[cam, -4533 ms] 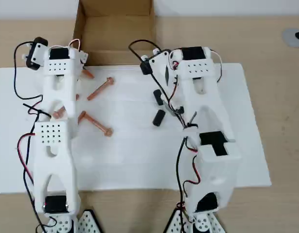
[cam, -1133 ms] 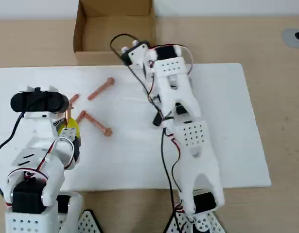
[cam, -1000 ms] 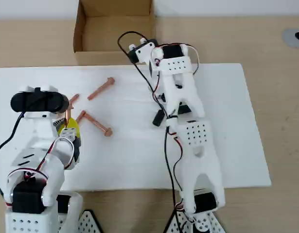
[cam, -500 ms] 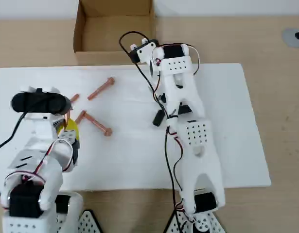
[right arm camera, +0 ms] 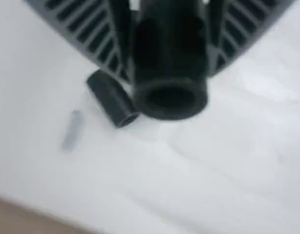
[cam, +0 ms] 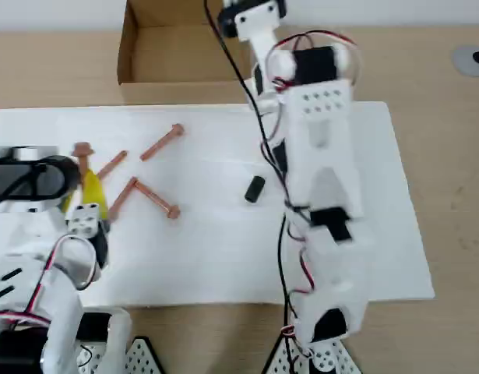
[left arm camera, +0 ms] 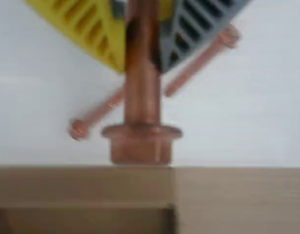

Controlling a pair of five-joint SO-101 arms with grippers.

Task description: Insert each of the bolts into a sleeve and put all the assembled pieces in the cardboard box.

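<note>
Two parts are held ready for mating: a copper bolt is clamped in the left gripper near the white mat's left edge, a black sleeve in the right gripper, bore exposed.

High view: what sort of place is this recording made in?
Probably a robotics test bench: two white wired arms at a light wooden table, a white work sheet, copper-coloured bolts, an open brown cardboard box.

Bright, even light fr. above; white mat a bit glary, shadows faint & soft.
</note>
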